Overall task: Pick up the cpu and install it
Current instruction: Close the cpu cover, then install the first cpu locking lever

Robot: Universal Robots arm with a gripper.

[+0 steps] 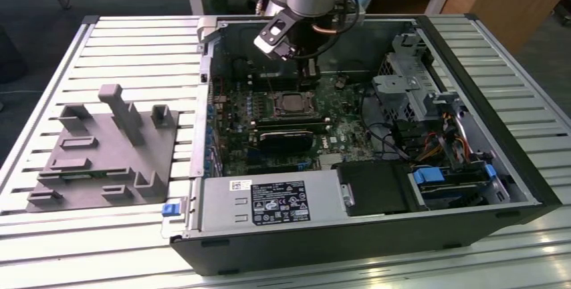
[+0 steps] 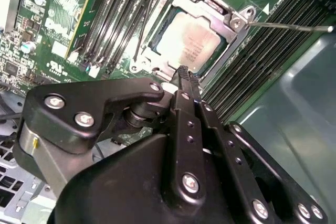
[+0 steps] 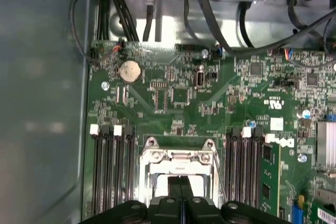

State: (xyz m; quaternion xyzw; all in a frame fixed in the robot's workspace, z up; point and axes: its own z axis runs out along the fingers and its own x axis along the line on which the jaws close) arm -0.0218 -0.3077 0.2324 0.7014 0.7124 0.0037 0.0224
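Motherboard (image 3: 184,98) socket (image 2: 173,30) holds cpu (image 2: 190,43) (pincer (image 2: 186,77) above).

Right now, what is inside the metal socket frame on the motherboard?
The cpu lies flat inside the socket frame, silvery top up. The hand hovers over its near edge, hiding that part; underneath cannot be seen.

The shiny square cpu (image 2: 190,43) sits in its metal socket (image 2: 235,20). The black gripper (image 2: 184,73) above has its fingers pressed together.

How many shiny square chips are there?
1. The cpu lies in the socket on the green board, right by the claw. Others could be hidden under parts.
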